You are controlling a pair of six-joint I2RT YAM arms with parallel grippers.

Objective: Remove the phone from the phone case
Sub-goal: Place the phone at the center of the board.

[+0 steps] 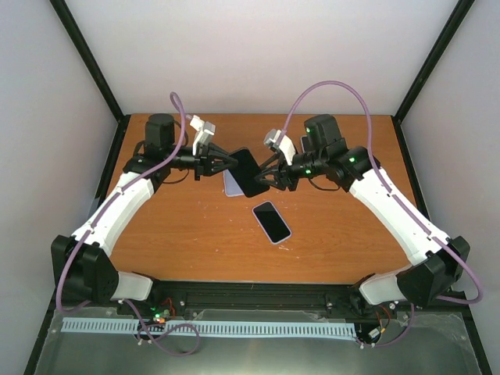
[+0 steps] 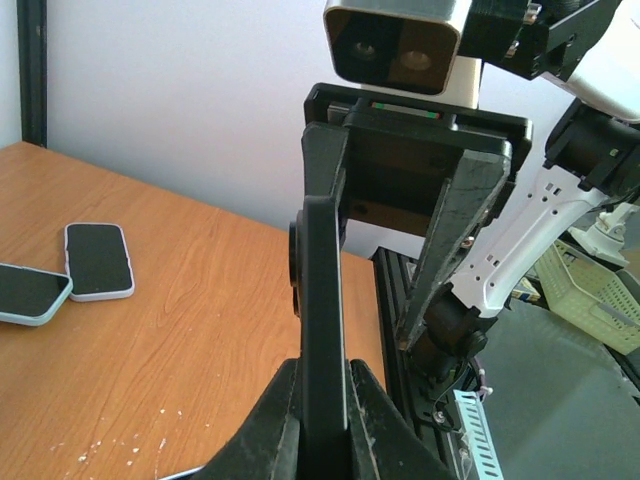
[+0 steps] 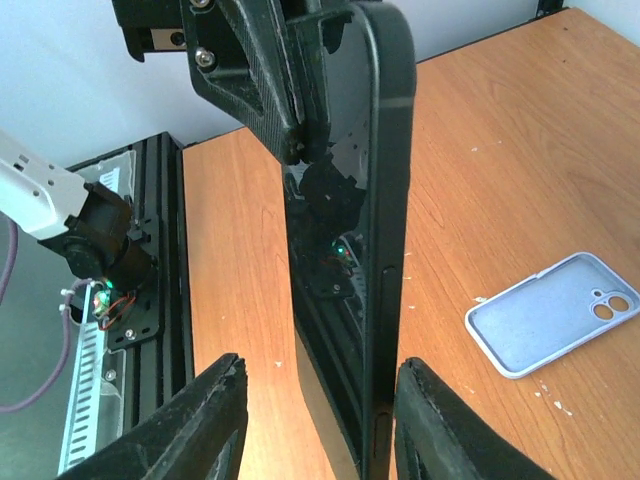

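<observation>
I am watching the left gripper point(image 2: 322, 385) clamping tight on one end of the black phone point(image 3: 335, 230), holding it on edge in the air above the table point(image 1: 180, 234), between the two arms. The right gripper point(image 3: 320, 375) is reaching in from the opposite side with its fingers point(image 3: 190, 430) partly apart, straddling the same phone. One finger is sitting close by the matte rim, while the other is showing a clear gap to the glass, so it is not gripping. That rim is looking like a dark case point(image 3: 392, 150) around the phone, though edge-on I am not certain. On the wood below, an empty pale blue case point(image 3: 552, 310) is lying flat. Nearer the arm bases a second phone point(image 1: 271, 221), in a lilac surround, is lying apart from both grippers.
</observation>
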